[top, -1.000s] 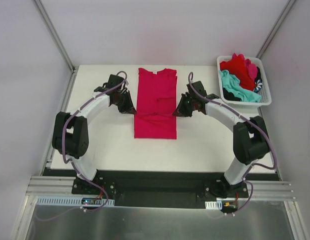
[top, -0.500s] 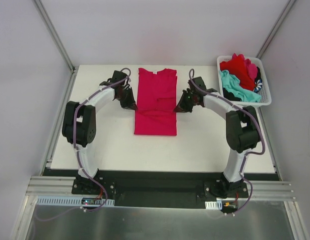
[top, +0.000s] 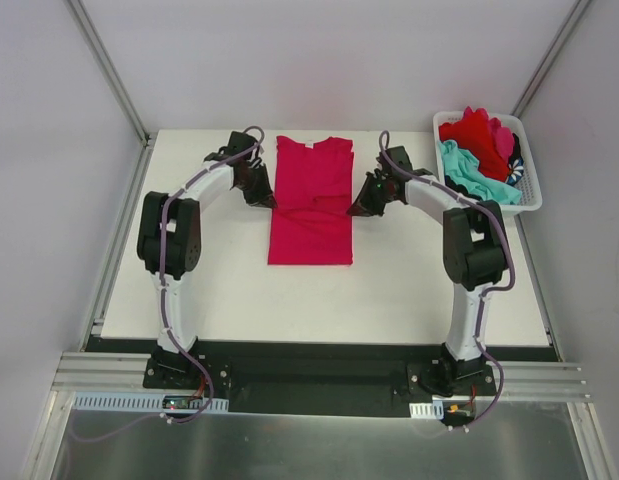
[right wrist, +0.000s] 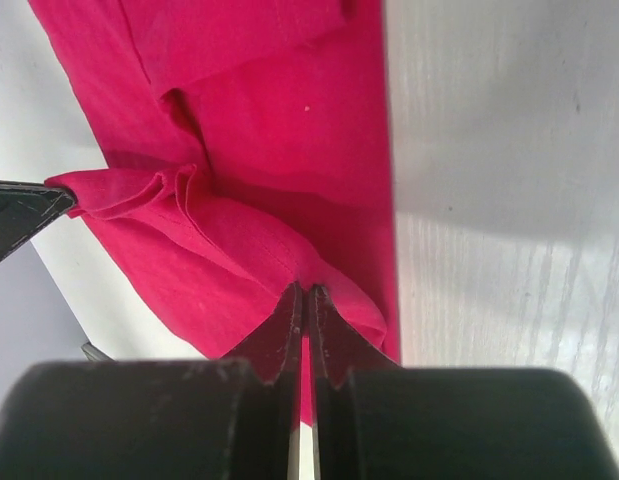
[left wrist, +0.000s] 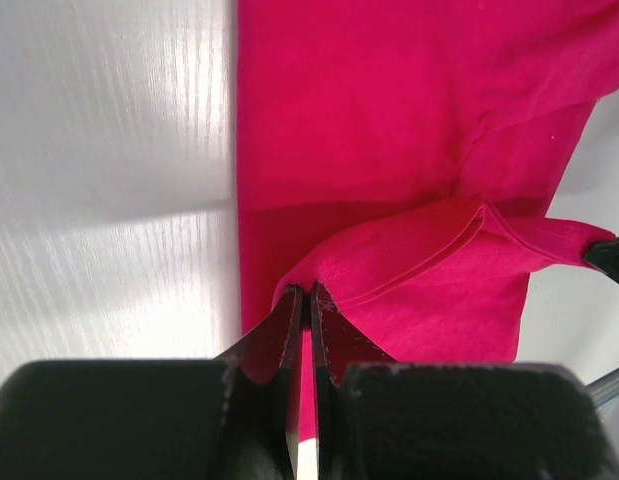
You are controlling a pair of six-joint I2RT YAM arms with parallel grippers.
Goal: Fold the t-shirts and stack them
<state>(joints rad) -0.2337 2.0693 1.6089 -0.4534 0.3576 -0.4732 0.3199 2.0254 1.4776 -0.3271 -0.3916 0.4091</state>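
On the table, magenta t-shirt folded narrow

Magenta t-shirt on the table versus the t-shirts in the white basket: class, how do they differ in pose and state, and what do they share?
The magenta t-shirt lies folded narrow on the table; the basket t-shirts are heaped, crumpled, in the white basket. The left gripper and right gripper pinch the magenta t-shirt; no gripper touches the basket t-shirts. Both are soft cloth.
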